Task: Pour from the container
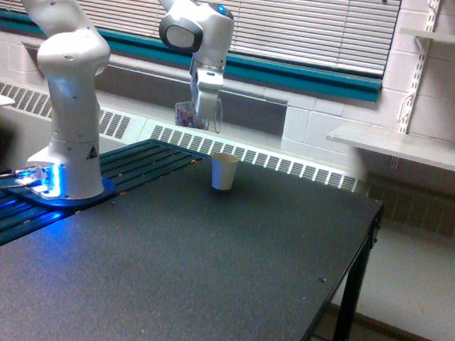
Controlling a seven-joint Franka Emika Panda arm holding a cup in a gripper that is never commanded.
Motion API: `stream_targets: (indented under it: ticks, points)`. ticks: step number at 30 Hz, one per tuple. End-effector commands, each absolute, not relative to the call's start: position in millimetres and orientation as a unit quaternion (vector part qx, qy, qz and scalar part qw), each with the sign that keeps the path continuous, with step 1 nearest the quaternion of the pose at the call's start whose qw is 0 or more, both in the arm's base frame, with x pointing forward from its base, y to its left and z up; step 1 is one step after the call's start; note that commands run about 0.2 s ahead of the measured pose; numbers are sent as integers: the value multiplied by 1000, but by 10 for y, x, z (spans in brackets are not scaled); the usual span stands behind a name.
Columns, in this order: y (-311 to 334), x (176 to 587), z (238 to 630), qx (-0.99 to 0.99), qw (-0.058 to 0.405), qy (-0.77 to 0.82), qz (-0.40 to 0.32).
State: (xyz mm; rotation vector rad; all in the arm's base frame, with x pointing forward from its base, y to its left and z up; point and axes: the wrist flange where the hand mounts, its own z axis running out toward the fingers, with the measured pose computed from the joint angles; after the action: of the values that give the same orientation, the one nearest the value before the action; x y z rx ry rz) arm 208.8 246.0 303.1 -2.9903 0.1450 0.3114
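Observation:
The container [190, 116], a small clear plastic cup with dark and reddish bits showing through its wall, hangs in the air above the table's far edge. My gripper [202, 115] is shut on it, fingers pointing roughly level. It looks roughly upright. A white paper cup [224, 172] stands upright on the black table [206, 270], below the container and slightly toward the exterior view's right.
The arm's white base [64, 168] stands at the exterior view's left on dark slats with a blue glow. The table's edge and leg [355, 286] run down the exterior view's right. A wall shelf [407, 147] sits beyond, with window blinds behind.

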Motion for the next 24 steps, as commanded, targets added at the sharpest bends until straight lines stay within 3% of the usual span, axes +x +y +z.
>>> stream_targets:
  ticks: [1, 24]
  points:
    - [2462, 2110, 2979, -991, 61, 43, 111]
    - [2455, 2198, 2836, -990, 47, 31, 133]
